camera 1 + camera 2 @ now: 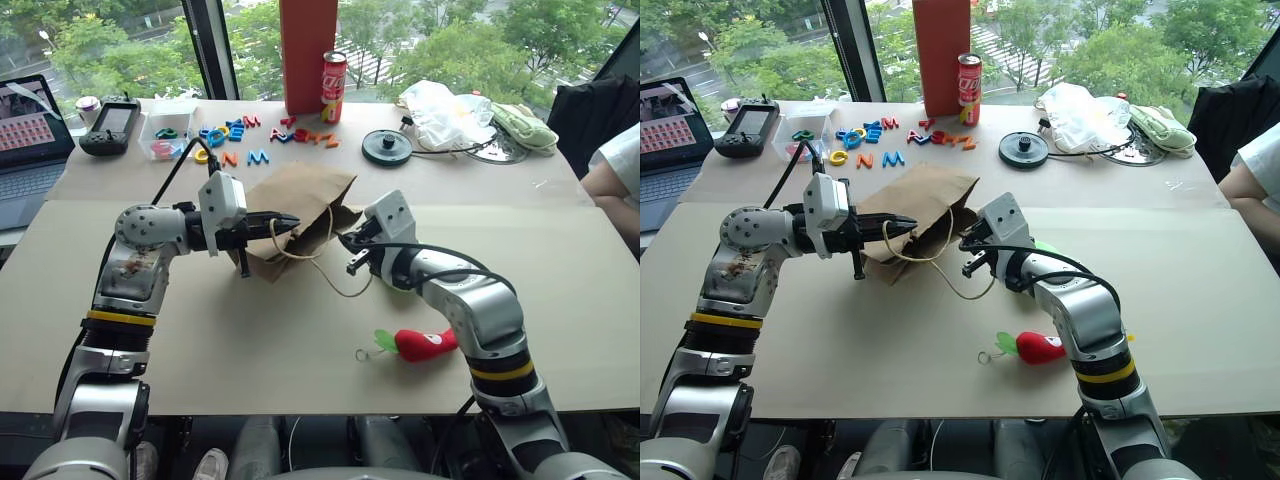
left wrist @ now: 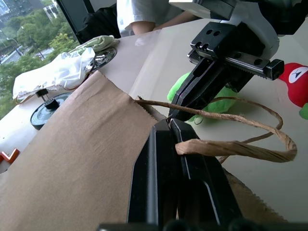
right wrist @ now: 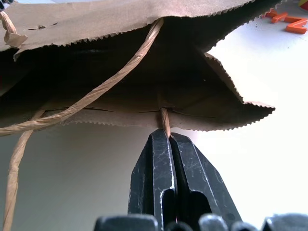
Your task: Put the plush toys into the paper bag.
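Bag mouth first: the paper bag lies on its side on the bench, its open end facing the robot. The left gripper is pressed together on one twine handle at the upper lip. The right gripper pinches the other handle at the lower lip. The light green toy sits just behind the right gripper, partly hidden. The red chili toy lies nearer the robot, beside the right forearm, long axis roughly crosswise, so the right arm is the nearer one.
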Motion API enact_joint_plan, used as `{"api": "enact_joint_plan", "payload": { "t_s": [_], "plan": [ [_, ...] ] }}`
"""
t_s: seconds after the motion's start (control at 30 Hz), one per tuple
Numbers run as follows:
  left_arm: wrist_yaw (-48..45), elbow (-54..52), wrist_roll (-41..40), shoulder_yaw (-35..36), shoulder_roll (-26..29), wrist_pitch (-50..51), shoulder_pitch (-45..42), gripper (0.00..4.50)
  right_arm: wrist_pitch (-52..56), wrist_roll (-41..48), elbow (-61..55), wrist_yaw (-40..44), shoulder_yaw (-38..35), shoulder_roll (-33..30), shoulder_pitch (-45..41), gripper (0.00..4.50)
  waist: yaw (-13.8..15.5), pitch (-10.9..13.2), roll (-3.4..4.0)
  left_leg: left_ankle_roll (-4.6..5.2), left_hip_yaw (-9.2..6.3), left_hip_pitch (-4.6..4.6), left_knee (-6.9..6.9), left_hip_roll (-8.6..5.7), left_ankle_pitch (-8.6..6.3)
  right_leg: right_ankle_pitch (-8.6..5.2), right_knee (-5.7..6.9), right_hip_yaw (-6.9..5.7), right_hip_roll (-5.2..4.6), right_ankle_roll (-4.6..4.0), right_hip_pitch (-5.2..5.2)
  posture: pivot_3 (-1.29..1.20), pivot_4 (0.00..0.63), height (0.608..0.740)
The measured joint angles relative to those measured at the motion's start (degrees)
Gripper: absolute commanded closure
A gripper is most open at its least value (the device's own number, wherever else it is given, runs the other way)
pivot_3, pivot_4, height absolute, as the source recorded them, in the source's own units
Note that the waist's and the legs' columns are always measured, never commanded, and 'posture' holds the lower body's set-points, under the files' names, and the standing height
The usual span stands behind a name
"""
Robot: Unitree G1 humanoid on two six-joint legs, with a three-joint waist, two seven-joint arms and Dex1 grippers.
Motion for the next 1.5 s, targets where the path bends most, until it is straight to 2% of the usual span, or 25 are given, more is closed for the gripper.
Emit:
{"api": "enact_joint_plan", "payload": {
  "t_s": [0.23,0.47,0.53,0.57,0.7,0.8,0.83,0.87,0.93,1.23,1.33,1.5],
  "plan": [
    [1.0,1.6,-0.1,0.2,-0.5,0.1,-1.1,4.49,1.1,-0.2,0.1,-3.2,0.1,3.6,0.4,4.48,0.0,0.0,0.00,0.00,0.00,0.00,0.00,0.00,0.00,0.00,0.01,0.00,0.00,0.00,-0.01,0.00,0.150,0.739],
    [2.1,4.2,-0.3,1.5,-0.7,0.2,-1.9,4.49,1.4,0.3,-1.0,-4.5,-1.3,4.4,0.4,4.48,0.0,0.0,0.00,0.00,-0.01,-0.01,0.00,0.00,0.00,0.00,0.00,-0.01,0.00,0.00,-0.01,0.00,0.150,0.739],
    [2.1,4.7,-0.3,1.5,-0.7,0.1,-1.9,4.49,1.4,0.4,-1.9,-4.5,-1.8,4.3,0.4,3.85,0.0,0.0,0.00,0.00,-0.01,-0.01,0.00,-0.01,0.00,0.00,0.00,-0.01,-0.01,0.00,0.00,0.00,0.150,0.739],
    [2.1,4.9,-0.3,1.5,-0.7,0.1,-1.8,4.49,1.4,0.4,-2.1,-4.7,-2.0,4.3,0.5,3.69,0.0,0.0,0.00,0.00,-0.01,-0.01,0.00,-0.01,0.00,0.00,0.00,-0.01,-0.01,0.00,0.00,0.00,0.150,0.739],
    [2.1,5.0,-0.3,1.5,-0.7,0.0,-1.8,4.49,1.4,0.3,-2.3,-5.5,-2.9,4.4,0.8,2.25,0.0,0.0,0.00,0.00,0.00,0.00,0.00,0.00,0.00,0.00,0.00,-0.01,-0.01,0.00,0.00,0.00,0.150,0.739],
    [2.1,5.0,-0.3,1.5,-0.7,0.0,-1.8,4.49,1.4,0.3,-2.3,-5.6,-2.9,4.4,0.9,1.28,0.0,0.0,0.00,0.00,0.00,-0.01,0.00,0.00,0.00,0.00,0.00,-0.01,0.00,0.00,0.00,0.00,0.150,0.739],
    [2.1,5.0,-0.3,1.5,-0.7,0.0,-1.8,4.49,1.4,0.3,-2.3,-5.7,-2.9,4.4,0.9,1.10,0.0,0.0,0.00,0.00,0.00,0.00,0.00,0.00,0.00,0.00,0.00,-0.01,0.00,0.00,-0.01,0.00,0.150,0.739],
    [2.1,5.1,-0.3,1.5,-0.7,-0.1,-1.8,4.49,1.4,0.3,-2.3,-5.8,-2.9,4.5,0.9,0.64,0.0,0.0,0.00,0.00,0.00,0.00,0.00,0.00,0.00,0.00,0.01,-0.01,0.00,0.00,-0.01,0.00,0.150,0.739],
    [2.1,5.5,-0.3,1.5,-0.7,-0.2,-1.8,4.49,1.4,0.4,-2.3,-6.0,-2.9,4.5,0.9,0.05,0.0,0.0,0.00,0.00,-0.01,0.00,0.00,0.00,0.00,0.00,0.01,-0.01,0.00,0.00,-0.01,0.00,0.150,0.739],
    [2.2,7.1,-0.4,1.7,-1.0,-0.2,-1.8,4.49,1.4,6.2,-6.3,-2.4,-6.7,4.3,1.6,0.05,0.0,0.0,0.00,0.00,-0.02,-0.01,0.00,0.00,0.00,0.00,-0.01,-0.01,0.00,0.00,0.01,0.00,0.150,0.739],
    [2.9,7.1,-2.1,2.6,-2.0,2.0,-2.4,4.49,1.4,6.5,-5.8,-2.7,-5.6,4.7,1.6,0.78,0.0,0.0,0.00,0.00,-0.02,0.00,0.01,0.00,0.00,0.00,0.02,-0.01,0.00,0.00,0.00,0.00,0.150,0.739],
    [5.0,5.9,-5.4,5.0,-2.6,7.6,-4.6,4.49,0.6,5.7,-2.6,-4.4,-4.0,6.2,1.6,2.53,0.0,0.0,0.00,0.00,-0.03,0.00,0.00,-0.01,0.00,0.00,0.02,0.00,0.00,0.00,0.00,0.00,0.150,0.739]
  ]
}}
